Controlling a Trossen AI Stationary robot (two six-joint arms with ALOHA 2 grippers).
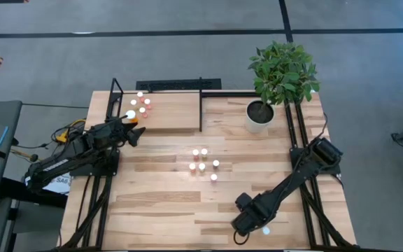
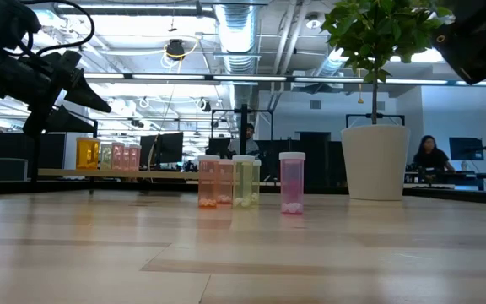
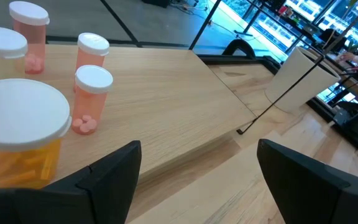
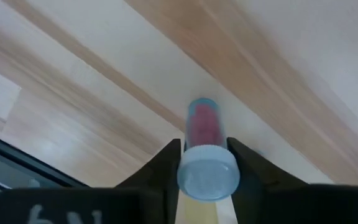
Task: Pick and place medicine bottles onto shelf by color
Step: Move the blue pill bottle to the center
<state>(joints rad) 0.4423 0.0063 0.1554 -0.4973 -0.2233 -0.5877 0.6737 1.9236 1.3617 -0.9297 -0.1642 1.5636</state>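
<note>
The table (image 1: 159,210) is a big wood top with two dark arms on it. At its far side sits the shelf (image 1: 170,115), a small light board with thin black rods. A plant (image 1: 283,73) in a white pot stands to the right of it.

The left arm reaches to the shelf. The left claw (image 1: 133,133) hangs at the shelf's front edge, and its fingers are spread wide with nothing between them. Right by it on the shelf stand a fat yellow bottle (image 3: 22,134) and some small pink bottles (image 3: 91,99), all with white caps. This job looks done, so the left arm should back off straight and slow, so it does not knock the yellow one.

Six more bottles (image 1: 203,163) wait in a bunch in the middle of the table, well apart from both claws.

The right arm is at the near side of the table. The right claw (image 4: 205,167) pinches a small blue bottle (image 4: 205,163) just under its cap. The squeeze looks even on both sides. Next, I think, it must carry this one high over the bunch, find the spot with the same color, and set it down flat before it lets go. A tilt could tip it.
</note>
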